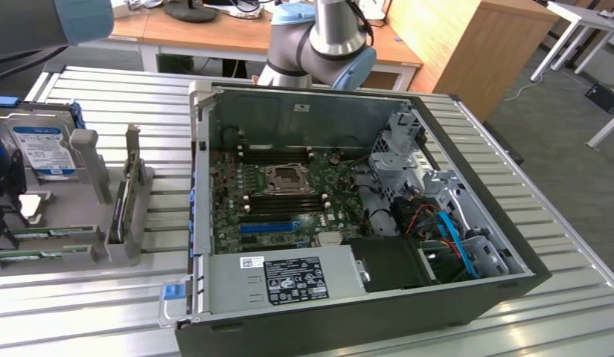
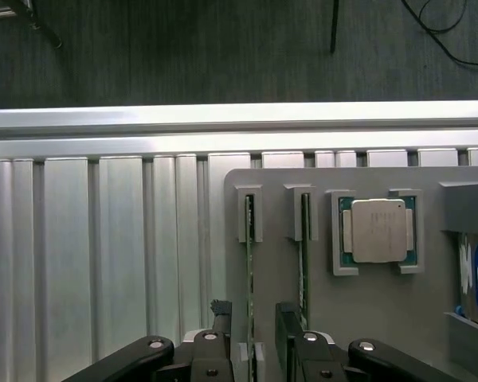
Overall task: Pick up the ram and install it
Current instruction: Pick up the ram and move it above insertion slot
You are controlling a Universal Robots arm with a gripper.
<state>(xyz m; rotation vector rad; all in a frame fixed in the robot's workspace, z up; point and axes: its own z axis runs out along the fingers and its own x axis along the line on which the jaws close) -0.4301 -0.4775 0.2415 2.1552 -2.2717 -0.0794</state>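
Wrist view | we find the black two-finger gripper (image 2: 253, 344) spread apart astride the thin green ram stick (image 2: 249, 263), edge-up in the grey slotted plastic holder (image 2: 366, 318) | risk: off-centre closure could tilt it against the holder's second green stick (image 2: 304, 255).

Ram sticks (image 2: 249, 255) stand in holder (image 2: 366, 318); processor (image 2: 377, 231) lies alongside.

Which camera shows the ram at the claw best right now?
The wrist view: the ram stands on edge in its grey holder slot, running between the open claw fingers. The exterior view shows the holder's ram sticks as thin green strips, side-on, at the exterior view's left.
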